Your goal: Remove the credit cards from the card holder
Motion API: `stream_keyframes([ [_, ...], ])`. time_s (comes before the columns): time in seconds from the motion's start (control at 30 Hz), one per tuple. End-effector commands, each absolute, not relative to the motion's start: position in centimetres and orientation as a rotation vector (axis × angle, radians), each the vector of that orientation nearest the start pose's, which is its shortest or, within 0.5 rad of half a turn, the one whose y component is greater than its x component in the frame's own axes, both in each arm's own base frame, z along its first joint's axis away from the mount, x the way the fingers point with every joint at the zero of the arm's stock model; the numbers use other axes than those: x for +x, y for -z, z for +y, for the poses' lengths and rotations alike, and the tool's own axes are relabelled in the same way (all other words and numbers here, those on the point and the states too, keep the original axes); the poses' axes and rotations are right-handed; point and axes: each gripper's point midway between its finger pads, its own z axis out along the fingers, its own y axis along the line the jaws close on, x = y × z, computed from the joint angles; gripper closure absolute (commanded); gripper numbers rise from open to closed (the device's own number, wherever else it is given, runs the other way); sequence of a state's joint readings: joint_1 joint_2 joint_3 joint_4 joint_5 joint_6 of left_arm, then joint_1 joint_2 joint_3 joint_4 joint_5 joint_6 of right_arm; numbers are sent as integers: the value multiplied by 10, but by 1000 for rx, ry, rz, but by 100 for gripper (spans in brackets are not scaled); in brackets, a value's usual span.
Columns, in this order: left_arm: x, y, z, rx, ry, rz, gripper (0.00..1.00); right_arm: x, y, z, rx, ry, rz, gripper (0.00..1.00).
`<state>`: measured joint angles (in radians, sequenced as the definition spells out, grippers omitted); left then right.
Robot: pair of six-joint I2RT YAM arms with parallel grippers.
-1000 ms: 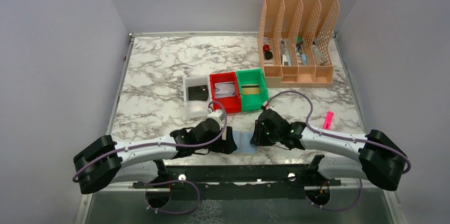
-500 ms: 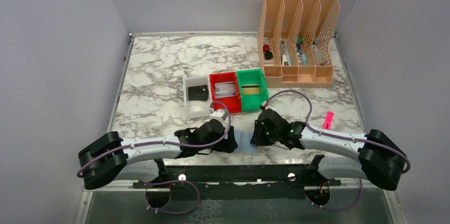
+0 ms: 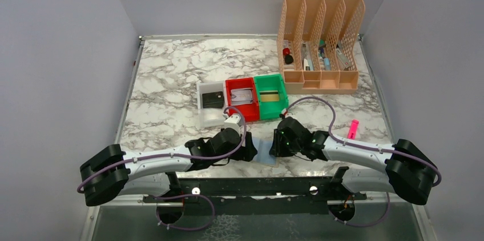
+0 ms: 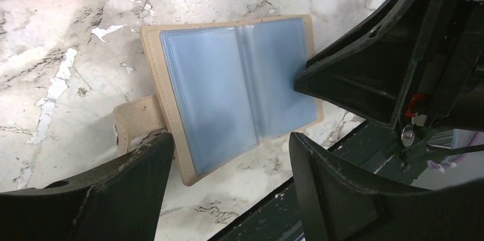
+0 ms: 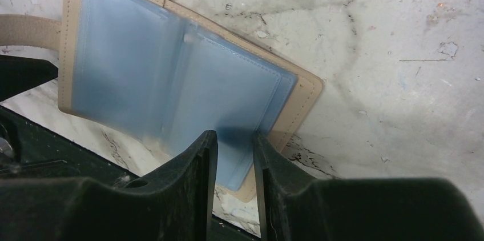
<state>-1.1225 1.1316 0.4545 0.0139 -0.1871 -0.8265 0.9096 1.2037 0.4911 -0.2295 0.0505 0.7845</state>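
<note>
Card holder (image 4: 205, 87): floppy, slick; we favour its tan rim | left gripper (image 4: 228, 144) agape over its edge | right gripper (image 5: 234, 138): clamp unclear

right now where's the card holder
In the top view the card holder lies open on the marble table near its front edge, between the left hand and the right hand, in front of the red tray.

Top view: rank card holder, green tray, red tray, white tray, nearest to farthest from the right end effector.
1. card holder: at the near table edge, right under the right end effector, touching it.
2. green tray: straight behind it, at the right end of the tray row.
3. red tray: middle of the row, further left.
4. white tray: left end of the row.
</note>
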Motion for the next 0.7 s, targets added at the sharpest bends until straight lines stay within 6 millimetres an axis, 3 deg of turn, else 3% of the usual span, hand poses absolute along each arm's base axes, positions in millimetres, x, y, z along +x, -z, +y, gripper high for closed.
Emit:
stream_keyframes([
  [0.0,148,-83,-294,206,818,2301,24,152,-18,218,-150,-514,2643,65],
  [0.33,151,-84,-283,196,673,2321,24,155,-26,220,-145,-533,2618,65],
  [0.53,145,-81,-306,280,753,2327,24,155,-27,222,-148,-548,2613,65],
  [0.67,140,-69,-316,299,805,2346,24,155,-27,223,-149,-551,2615,65],
])
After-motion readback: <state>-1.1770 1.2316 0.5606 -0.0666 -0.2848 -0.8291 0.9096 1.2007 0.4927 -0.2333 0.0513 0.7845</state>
